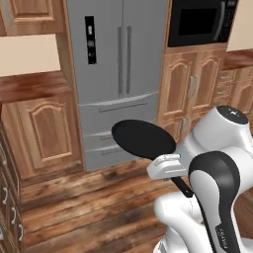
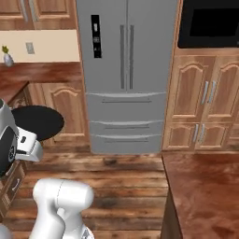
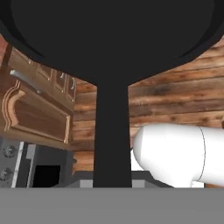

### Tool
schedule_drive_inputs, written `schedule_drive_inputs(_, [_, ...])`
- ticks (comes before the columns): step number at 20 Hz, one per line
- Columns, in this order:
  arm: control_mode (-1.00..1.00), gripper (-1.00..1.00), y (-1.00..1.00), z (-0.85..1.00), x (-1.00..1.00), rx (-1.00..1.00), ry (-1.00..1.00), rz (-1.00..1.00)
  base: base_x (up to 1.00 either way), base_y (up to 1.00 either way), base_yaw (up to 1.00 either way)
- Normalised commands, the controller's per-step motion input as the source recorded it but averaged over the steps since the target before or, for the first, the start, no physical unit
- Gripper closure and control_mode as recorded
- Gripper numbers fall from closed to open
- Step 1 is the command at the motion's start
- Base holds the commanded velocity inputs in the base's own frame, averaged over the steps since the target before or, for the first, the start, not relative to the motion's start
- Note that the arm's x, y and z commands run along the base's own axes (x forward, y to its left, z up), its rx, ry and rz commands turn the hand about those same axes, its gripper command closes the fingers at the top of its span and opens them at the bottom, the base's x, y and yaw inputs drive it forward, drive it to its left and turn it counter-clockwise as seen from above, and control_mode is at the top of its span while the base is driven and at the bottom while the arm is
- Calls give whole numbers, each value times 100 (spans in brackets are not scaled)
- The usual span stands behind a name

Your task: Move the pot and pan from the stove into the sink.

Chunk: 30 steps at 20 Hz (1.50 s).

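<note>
pan (image 1: 143, 139) held aloft, level, handle (image 3: 113, 135) pointing back toward arm

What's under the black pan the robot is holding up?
The pan, gripped by its handle in the gripper, hangs in the air. In the hand view, wooden floor and cabinet doors lie beneath it; the pan covers whatever is straight below its middle.

Count: one pan (image 1: 143, 139), black, single long handle. One refrigerator (image 1: 116, 74) with two upper doors and three drawers. One wall oven (image 1: 200, 22). One stove (image 3: 26, 168), partly visible; two knobs countable, possibly more out of frame.
</note>
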Motion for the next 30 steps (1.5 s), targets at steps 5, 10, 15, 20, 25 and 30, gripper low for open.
schedule_drive_inputs(5, [100,100,0,0,0,0,0,0,6,-5,-48])
schedule_drive_inputs(10, [100,100,0,0,0,0,0,0,6,-6,-48])
schedule_drive_inputs(15, [100,100,0,0,0,0,0,0,5,-7,-48])
schedule_drive_inputs(20, [100,100,0,0,0,0,0,0,2,-9,-49])
schedule_drive_inputs(25, [100,100,0,0,0,0,0,0,3,-7,-49])
schedule_drive_inputs(30, [100,100,0,0,0,0,0,0,3,-7,-50])
